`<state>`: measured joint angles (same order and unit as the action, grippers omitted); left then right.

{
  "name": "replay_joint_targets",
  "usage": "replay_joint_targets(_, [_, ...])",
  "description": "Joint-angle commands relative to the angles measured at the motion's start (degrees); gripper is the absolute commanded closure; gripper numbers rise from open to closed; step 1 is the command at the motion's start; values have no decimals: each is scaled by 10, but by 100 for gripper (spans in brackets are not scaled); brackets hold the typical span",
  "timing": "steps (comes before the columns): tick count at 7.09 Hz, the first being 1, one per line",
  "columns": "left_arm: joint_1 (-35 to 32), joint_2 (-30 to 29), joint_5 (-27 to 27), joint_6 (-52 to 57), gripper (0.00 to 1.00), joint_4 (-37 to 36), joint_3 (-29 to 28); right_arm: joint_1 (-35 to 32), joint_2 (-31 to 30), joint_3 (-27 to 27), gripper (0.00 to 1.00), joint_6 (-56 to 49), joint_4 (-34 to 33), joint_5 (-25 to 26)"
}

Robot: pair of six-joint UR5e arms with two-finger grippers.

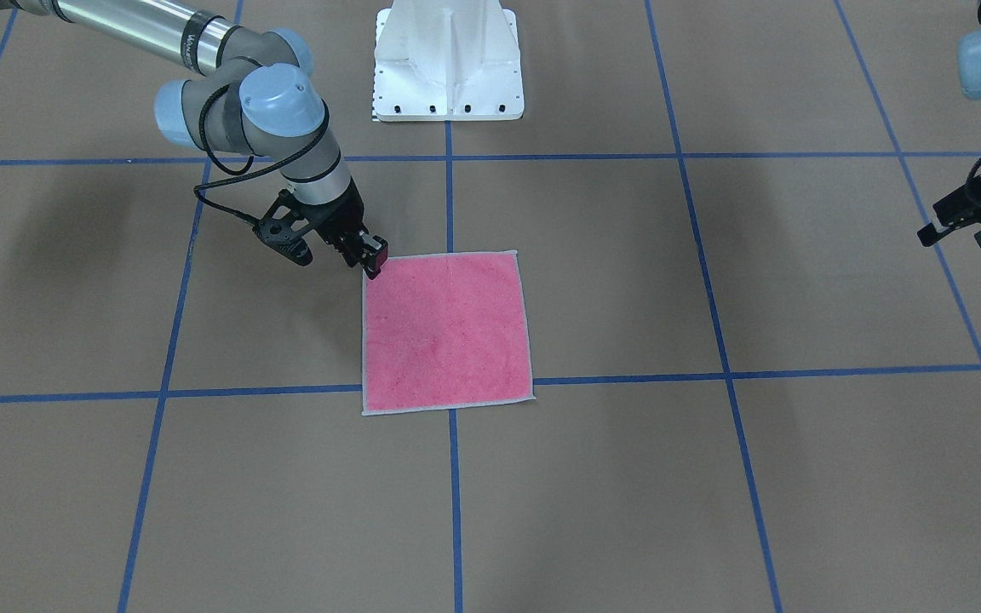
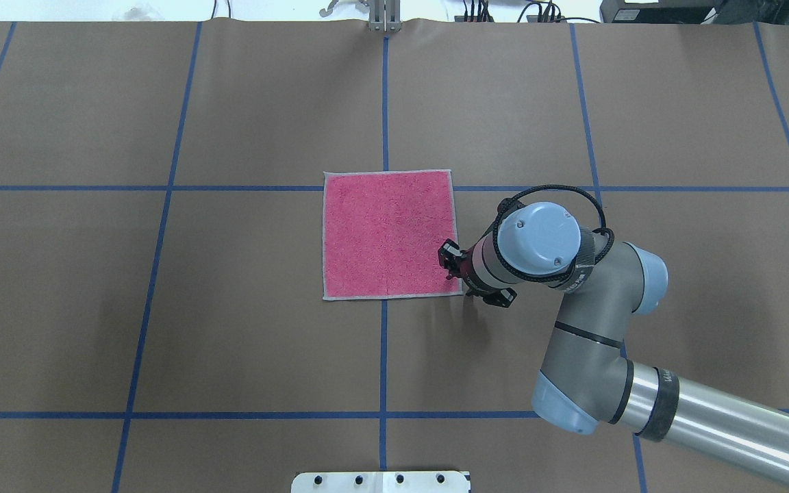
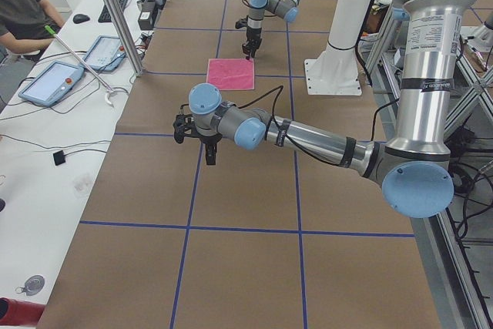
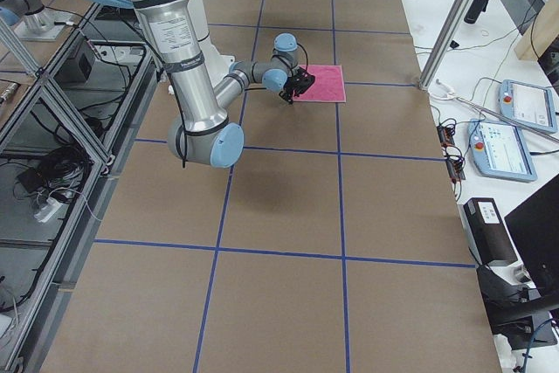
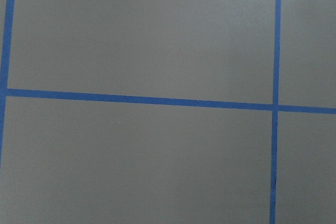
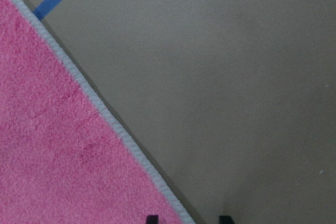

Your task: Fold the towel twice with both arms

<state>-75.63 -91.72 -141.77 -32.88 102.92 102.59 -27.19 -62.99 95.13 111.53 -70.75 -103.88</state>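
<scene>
The towel lies flat and unfolded, pink face up, in the middle of the table; it also shows in the overhead view and the side views. My right gripper is low at the towel's right edge, close to its near-right corner. In the right wrist view the pale stitched edge of the towel runs between two parted fingertips, so the gripper is open and holds nothing. My left gripper hovers open and empty, far off to the left of the towel.
The white pedestal base stands at the robot's edge of the table. Blue tape lines grid the brown surface. A side bench with tablets and a seated person lie beyond the far edge.
</scene>
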Motion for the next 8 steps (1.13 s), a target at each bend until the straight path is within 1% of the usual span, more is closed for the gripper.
replay_joint_targets(1, [0,1,0,0,0,0,-1,1,1,1,52,0,0,0])
replay_joint_targets(6, [0,1,0,1,0,0,-5,9,1,0,52,1,0,1])
replay_joint_targets(7, [0,1,0,1,0,0,-5,9,0,0,56,1,0,1])
replay_joint_targets(8, [0,1,0,1,0,0,-5,8,-2,1,64,1,0,1])
